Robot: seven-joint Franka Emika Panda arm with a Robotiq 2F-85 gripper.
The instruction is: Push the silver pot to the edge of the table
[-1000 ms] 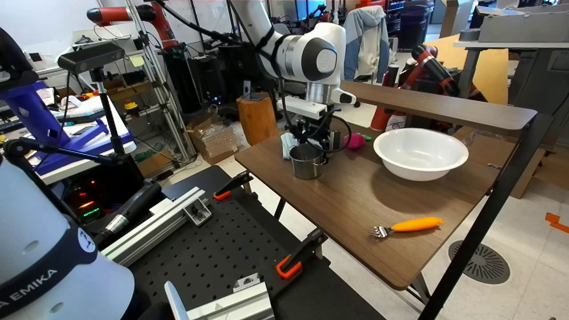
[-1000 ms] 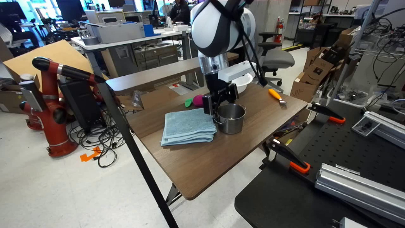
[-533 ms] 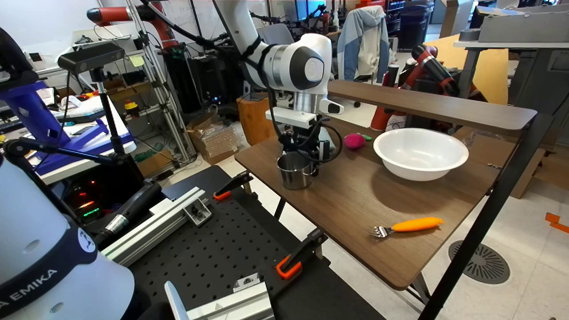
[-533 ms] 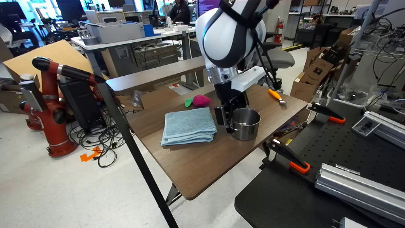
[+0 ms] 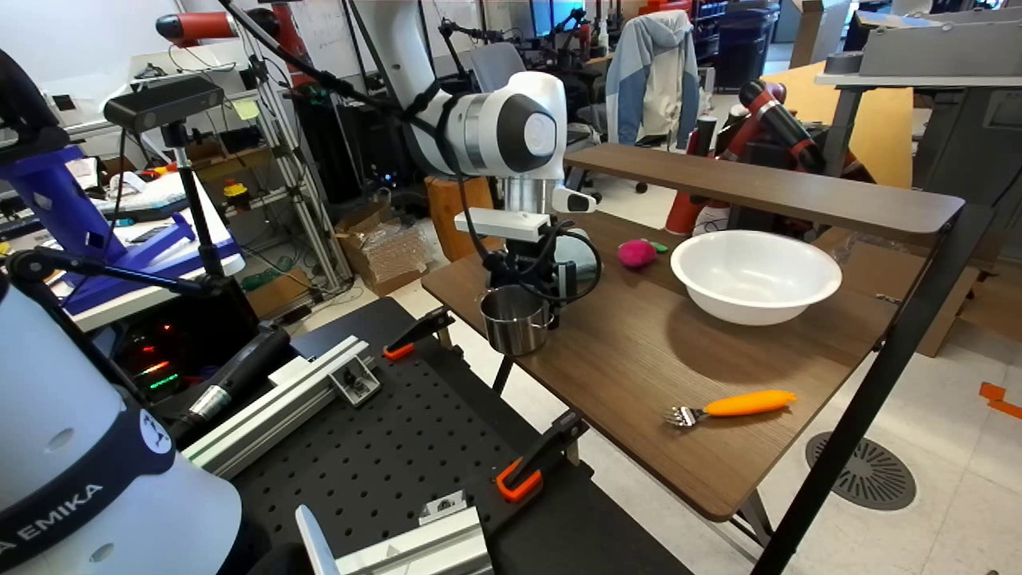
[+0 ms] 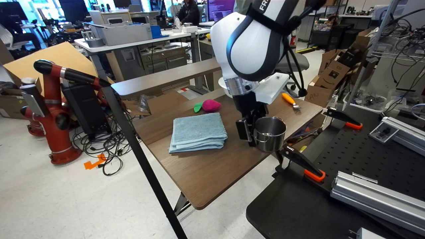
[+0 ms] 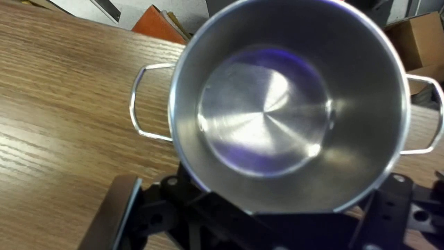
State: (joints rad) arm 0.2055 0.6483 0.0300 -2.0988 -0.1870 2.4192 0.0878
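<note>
The silver pot [image 5: 516, 331] stands upright at the long edge of the brown table [image 5: 623, 359], on the side towards the black perforated bench. In an exterior view the pot [image 6: 270, 142] has its base right by that edge. In the wrist view the empty pot [image 7: 256, 114] fills the middle, and its rim covers part of the table edge. I cannot tell whether its base overhangs. My gripper [image 6: 254, 127] is open, its fingers spread against the pot's outer wall on the side away from the edge. The fingertips are partly hidden by the pot in the wrist view.
A folded blue towel [image 6: 198, 132] lies beside the gripper. A pink and green toy [image 5: 637, 253], a large white bowl [image 5: 754, 275] and an orange-handled fork [image 5: 746, 404] are also on the table. Clamps [image 6: 305, 162] and the black bench [image 6: 308, 205] lie beyond the edge.
The open gripper has pushed the pot across the table, away from the towel and up to the long edge by the bench. The towel, toy, bowl and fork stay put.
</note>
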